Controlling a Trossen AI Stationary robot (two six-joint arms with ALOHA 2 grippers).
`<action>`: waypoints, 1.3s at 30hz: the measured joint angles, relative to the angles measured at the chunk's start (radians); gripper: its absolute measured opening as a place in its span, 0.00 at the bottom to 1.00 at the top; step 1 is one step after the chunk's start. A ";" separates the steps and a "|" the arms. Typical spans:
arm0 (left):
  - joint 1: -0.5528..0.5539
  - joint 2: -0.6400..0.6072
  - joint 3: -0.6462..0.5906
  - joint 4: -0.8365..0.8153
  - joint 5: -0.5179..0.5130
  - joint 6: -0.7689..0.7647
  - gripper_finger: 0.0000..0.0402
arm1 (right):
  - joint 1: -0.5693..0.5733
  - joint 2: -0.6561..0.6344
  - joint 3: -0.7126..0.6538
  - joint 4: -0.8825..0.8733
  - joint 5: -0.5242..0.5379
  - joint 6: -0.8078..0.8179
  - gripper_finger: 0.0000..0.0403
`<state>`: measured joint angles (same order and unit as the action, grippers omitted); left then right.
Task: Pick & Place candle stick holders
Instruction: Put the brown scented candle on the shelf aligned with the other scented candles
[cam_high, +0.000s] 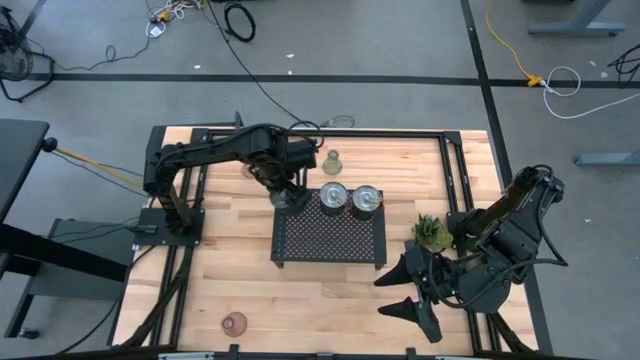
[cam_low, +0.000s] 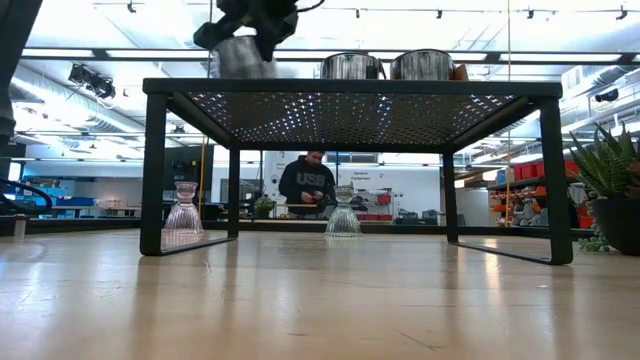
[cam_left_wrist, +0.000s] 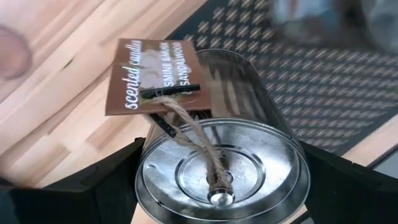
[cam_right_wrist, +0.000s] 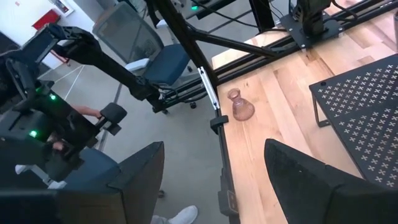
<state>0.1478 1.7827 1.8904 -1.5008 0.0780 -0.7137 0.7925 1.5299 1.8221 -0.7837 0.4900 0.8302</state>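
We see one silver candle holder held between the fingers of the left gripper. It is a round metal tin with a lid, a twine loop and a brown paper tag that reads "scented candles". The two dark fingers press on its opposite sides, so the left gripper is clenched on this tin. In the high view it is at the rear left corner of the black perforated tray, and in the low view the tin is at the level of the tray top, on the left side.

Two more silver holders stand on the tray near its rear edge, side by side, and just beside the held one. An olive-green glass holder stands on the wooden table behind the tray. One pink glass holder is on the table near the front edge, well apart from the tray. In the low view another pink glass holder shows beyond the left leg of the tray.

The right gripper waits at the front right part of the table, with its fingers apart and nothing between them. A small green potted plant stands just beside the right arm. In the low view a person stands in the room behind the table.
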 joint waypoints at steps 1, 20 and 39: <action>0.000 0.008 0.000 -0.016 -0.001 0.011 0.89 | 0.000 0.000 0.000 0.000 0.000 0.000 0.68; 0.006 0.032 0.000 0.105 0.010 -0.001 0.92 | 0.000 0.000 0.000 0.001 0.000 -0.027 0.68; 0.006 0.032 0.000 0.097 0.001 -0.007 0.96 | 0.000 0.000 0.000 0.001 -0.009 -0.038 0.68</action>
<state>0.1539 1.8149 1.8904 -1.4041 0.0789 -0.7204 0.7925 1.5299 1.8221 -0.7826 0.4812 0.7921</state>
